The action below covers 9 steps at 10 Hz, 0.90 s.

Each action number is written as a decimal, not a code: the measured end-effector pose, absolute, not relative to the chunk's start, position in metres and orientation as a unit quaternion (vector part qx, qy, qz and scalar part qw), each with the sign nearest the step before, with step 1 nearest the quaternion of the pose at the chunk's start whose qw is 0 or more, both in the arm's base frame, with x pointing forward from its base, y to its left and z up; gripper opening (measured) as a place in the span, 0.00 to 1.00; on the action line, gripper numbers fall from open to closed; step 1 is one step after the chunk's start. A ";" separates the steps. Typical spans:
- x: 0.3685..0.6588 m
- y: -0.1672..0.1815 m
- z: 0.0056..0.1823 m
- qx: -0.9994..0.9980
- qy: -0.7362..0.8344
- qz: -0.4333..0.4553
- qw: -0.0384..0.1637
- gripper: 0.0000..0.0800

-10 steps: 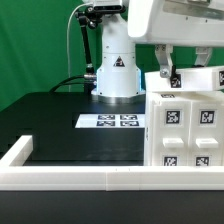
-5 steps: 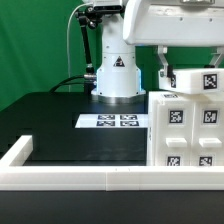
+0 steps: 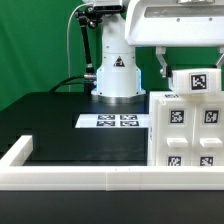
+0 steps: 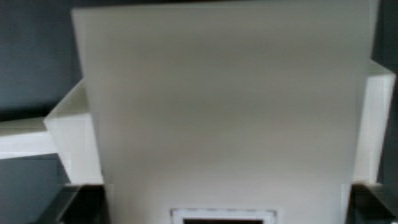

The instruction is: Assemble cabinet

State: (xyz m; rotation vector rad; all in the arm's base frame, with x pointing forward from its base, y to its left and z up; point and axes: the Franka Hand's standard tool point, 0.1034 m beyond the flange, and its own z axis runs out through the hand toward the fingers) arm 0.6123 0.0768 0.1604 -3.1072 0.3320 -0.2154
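Observation:
The large white cabinet body (image 3: pixel 186 128) stands at the exterior view's right, with several marker tags on its front. My gripper (image 3: pixel 190 68) hangs just above its top and is shut on a smaller white rectangular block (image 3: pixel 197 80) whose tag faces the camera. One dark finger (image 3: pixel 163 62) shows at the block's left end. In the wrist view the block (image 4: pixel 222 100) fills most of the picture between my fingertips (image 4: pixel 64 200), and the gripper (image 4: pixel 217 205) clamps it. Another white part (image 4: pixel 39 132) shows beside it; I cannot tell which.
The marker board (image 3: pixel 112 121) lies flat on the black table behind the body. The long low white border frame (image 3: pixel 70 178) runs along the front and up the exterior view's left. The arm's white base (image 3: pixel 116 72) stands at the back.
My gripper has held the block nearly in place over the cabinet body. The block's tag now faces the camera. The body has moved slightly to the right.

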 end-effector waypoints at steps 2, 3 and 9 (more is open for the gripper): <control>0.612 0.078 0.160 -0.984 0.163 -0.068 0.010 0.70; 0.612 0.078 0.160 -0.981 0.181 -0.067 0.012 0.70; 0.603 0.086 0.159 -0.881 0.467 -0.050 0.051 0.70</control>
